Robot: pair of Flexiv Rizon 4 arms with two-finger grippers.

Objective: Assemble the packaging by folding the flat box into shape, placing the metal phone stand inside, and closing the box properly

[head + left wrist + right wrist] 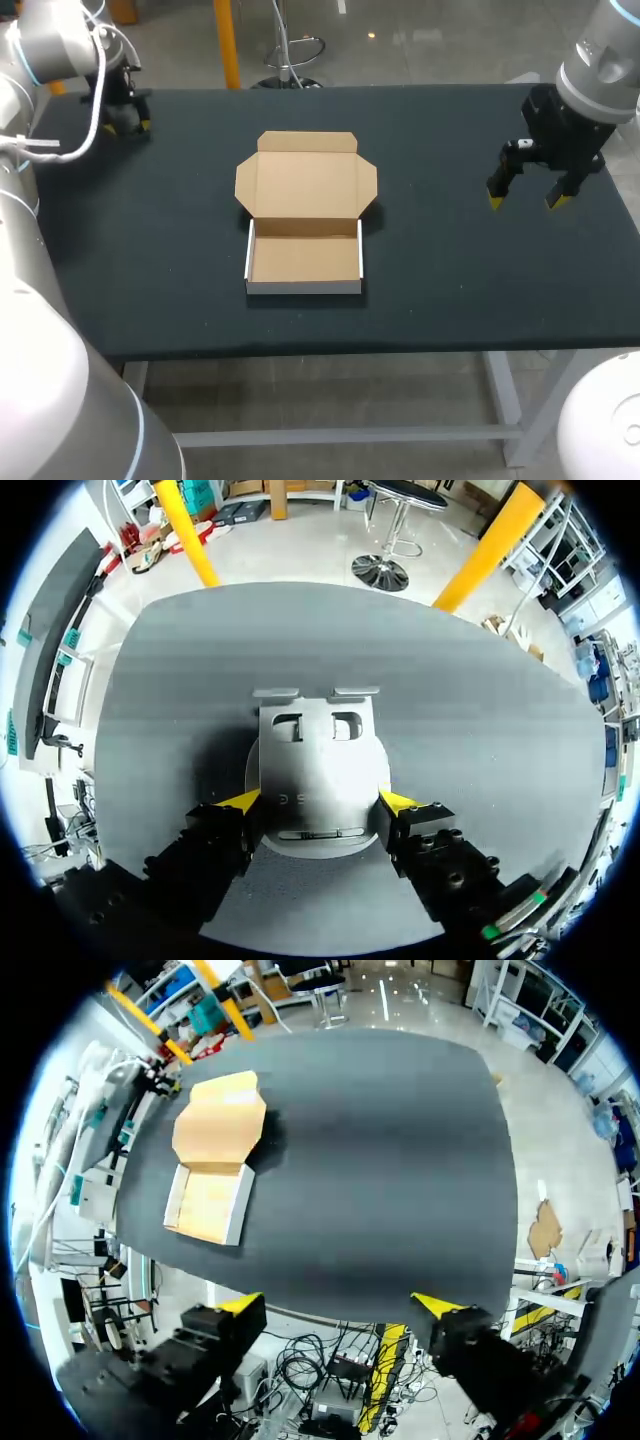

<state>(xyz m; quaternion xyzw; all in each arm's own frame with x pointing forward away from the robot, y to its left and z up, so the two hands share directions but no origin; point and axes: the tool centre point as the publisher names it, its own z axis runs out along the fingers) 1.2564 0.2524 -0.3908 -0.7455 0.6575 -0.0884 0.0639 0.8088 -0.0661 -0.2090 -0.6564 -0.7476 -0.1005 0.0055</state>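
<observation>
Okay, head view: box (pixel 305 215) folded, lid open, between arms; my right gripper (pixel 524 203) released, empty. Left wrist: my left gripper (pixel 319 800) grasping metal phone stand (pixel 318 755) lying flat; lift level, grip centred. Right wrist: box off to the left; keep clear.

I see bright, even overhead light; open brown cardboard box (pixel 305 215) casts faint shadow on black table (pixel 450 290).

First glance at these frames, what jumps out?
The cardboard box sits in the middle of the table, folded into shape, lid open, empty. At the far left corner the left gripper grips the metal phone stand, a finger on each side. The right gripper hangs open over the right side.
</observation>
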